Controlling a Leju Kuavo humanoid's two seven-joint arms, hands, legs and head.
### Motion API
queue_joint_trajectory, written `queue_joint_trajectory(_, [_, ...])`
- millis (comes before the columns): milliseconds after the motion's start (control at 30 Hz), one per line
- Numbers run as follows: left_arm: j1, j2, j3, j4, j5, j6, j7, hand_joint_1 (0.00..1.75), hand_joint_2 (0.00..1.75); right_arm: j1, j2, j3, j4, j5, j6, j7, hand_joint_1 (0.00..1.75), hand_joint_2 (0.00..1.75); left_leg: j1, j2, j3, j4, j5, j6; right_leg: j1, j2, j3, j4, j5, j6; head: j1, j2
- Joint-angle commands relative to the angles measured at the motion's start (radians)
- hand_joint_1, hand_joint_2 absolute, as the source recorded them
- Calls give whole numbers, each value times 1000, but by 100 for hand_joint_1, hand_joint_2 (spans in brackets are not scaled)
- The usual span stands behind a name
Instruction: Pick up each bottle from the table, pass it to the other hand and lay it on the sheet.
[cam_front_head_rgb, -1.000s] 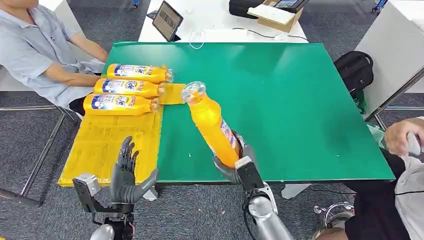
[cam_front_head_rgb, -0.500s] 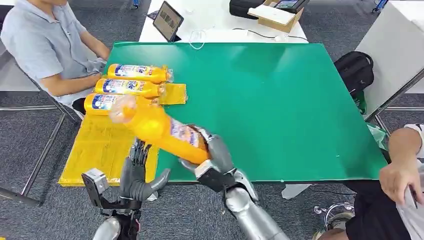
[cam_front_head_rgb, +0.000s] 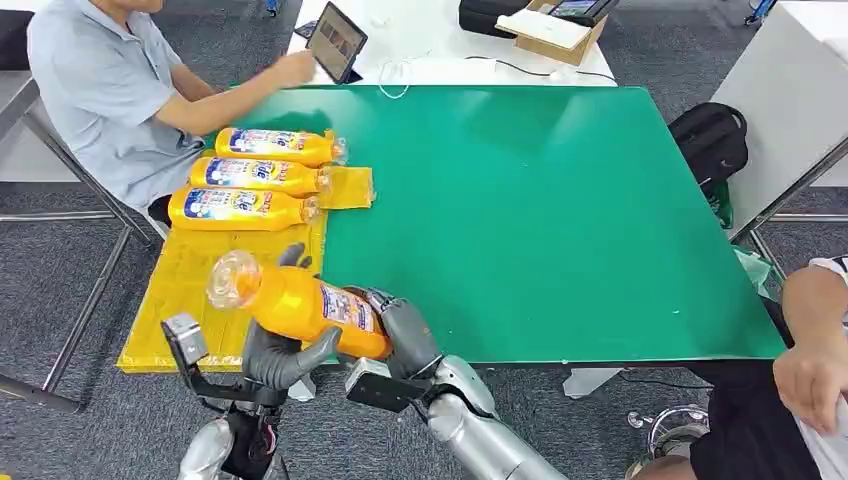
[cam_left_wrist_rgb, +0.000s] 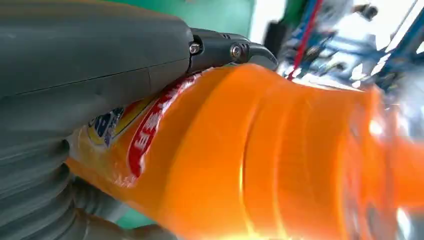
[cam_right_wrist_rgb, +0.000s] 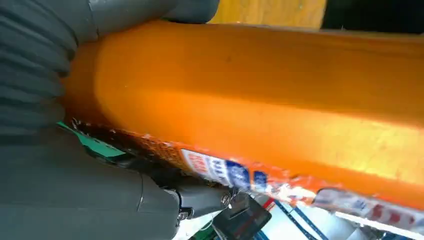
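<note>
Orange bottle, head view: the bottle (cam_front_head_rgb: 300, 301) hangs over the near table edge, its base end in my right hand (cam_front_head_rgb: 392, 338), its cap end pointing out over the yellow sheet (cam_front_head_rgb: 200, 290).
Right hand, head view: my fingers are wrapped round the labelled lower part, carrying the weight; I judge this grip keeps the bottle level while the other hand takes hold.
Left hand, head view: my left hand (cam_front_head_rgb: 275, 352) sits under the bottle's middle, thumb up on the near side and a fingertip showing above the far side, so it cups the body; whether it bears any load yet I cannot tell.
Sheet, head view: three bottles (cam_front_head_rgb: 255, 177) lie side by side at the sheet's far end, caps toward the green table (cam_front_head_rgb: 540, 210); the nearer part of the sheet is bare, which I judge is where this one goes.
Person, head view: a person (cam_front_head_rgb: 110, 90) sits beside the sheet, one hand at a tablet (cam_front_head_rgb: 335, 40) beyond the table.
Left wrist view: my thick grey finger (cam_left_wrist_rgb: 95, 55) lies along the label, pressed to the orange wall (cam_left_wrist_rgb: 280, 160); contact is plain.
Right wrist view: the orange body (cam_right_wrist_rgb: 260, 100) runs across close to my palm, dark fingers (cam_right_wrist_rgb: 200, 197) curling under the label; the hold is firm.
Stage: mid hand-over, I judge, both hands on the bottle.
</note>
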Motion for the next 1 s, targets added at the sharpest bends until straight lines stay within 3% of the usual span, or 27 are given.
queue_joint_trajectory(33, [-71,49,-80,151,41,-67,57,0,175,-53,17,111,97,-13,-17,-3,175,175,0,0,3,-1,-1,-1,1,0,3,-1,-1,-1,0,0])
queue_joint_trajectory(233, [-80,32,-104,196,8,-32,47,0,175,-55,36,109,65,-96,-22,-3,175,175,0,0,2,-1,-1,-1,0,0,2,0,-1,-1,0,0])
queue_joint_trajectory(600, [-74,18,-87,205,0,15,41,0,175,-49,42,123,71,-111,-15,-3,169,175,0,0,3,0,-1,-1,1,1,3,0,-1,-2,0,0])
queue_joint_trajectory(633, [-73,17,-86,204,11,7,41,14,175,-49,42,127,72,-116,-17,-3,166,175,0,0,2,-1,-1,-1,0,0,2,0,-1,-1,0,0])
queue_joint_trajectory(667, [-72,18,-88,198,19,1,37,59,175,-51,41,133,74,-121,-18,-3,159,175,1,0,5,0,-2,-1,1,0,5,0,-2,-2,0,0])
queue_joint_trajectory(700, [-70,17,-86,192,37,-11,32,155,175,-52,40,139,75,-129,-16,-3,154,175,1,0,4,0,-2,-1,1,0,4,0,-2,-2,0,0])
queue_joint_trajectory(733, [-68,16,-85,184,54,-26,25,175,175,-54,40,147,76,-133,-14,-3,152,175,0,0,3,0,-1,-1,0,0,3,0,-1,-1,0,0])
queue_joint_trajectory(833, [-63,10,-75,162,90,-43,13,175,175,-54,40,159,90,-134,-4,-3,175,175,1,1,5,1,-3,-1,1,2,4,1,-2,-2,0,0])
queue_joint_trajectory(900, [-61,12,-70,147,105,-51,9,175,175,-53,40,162,102,-136,-5,-3,169,175,1,0,3,0,-1,-1,1,0,2,0,-1,-1,0,0])
queue_joint_trajectory(933, [-59,14,-67,141,114,-56,7,175,175,-54,40,164,111,-138,-4,-3,150,175,1,0,2,0,-1,-1,1,0,2,0,-1,-1,0,0])
queue_joint_trajectory(967, [-58,15,-64,136,116,-57,5,175,175,-58,41,163,123,-137,-5,-3,37,175,1,0,4,0,-2,-1,1,0,4,0,-2,-2,0,0])
queue_joint_trajectory(1000, [-57,15,-62,132,119,-59,3,175,175,-59,41,161,129,-135,-7,-3,0,175,1,0,2,0,-1,-1,1,0,2,0,-1,-1,0,0])
